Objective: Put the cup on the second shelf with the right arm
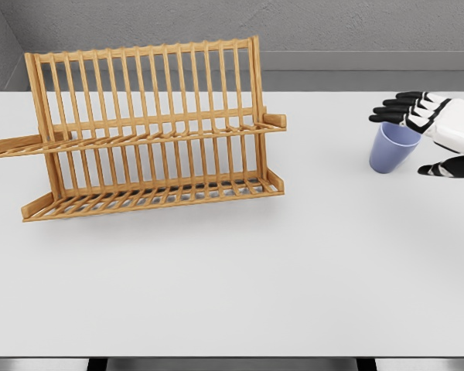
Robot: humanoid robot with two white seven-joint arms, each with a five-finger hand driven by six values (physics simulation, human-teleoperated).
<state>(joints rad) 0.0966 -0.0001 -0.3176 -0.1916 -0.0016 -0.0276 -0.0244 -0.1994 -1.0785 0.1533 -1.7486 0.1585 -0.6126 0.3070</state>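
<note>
Cup (392,148): plain lilac-blue, tapered, upright, mouth up, no print readable. Stands on white table (294,278), far right, well apart from rack (147,131). Right hand (433,127) at cup rim, fingers (398,108) spread over top, thumb beside; not clamped. Rack wooden, two-tier, slatted.

I see a lavender cup (392,148) standing upright, mouth up, at the far right; the slatted two-tier wooden rack (151,127) stands well apart at far left.
</note>
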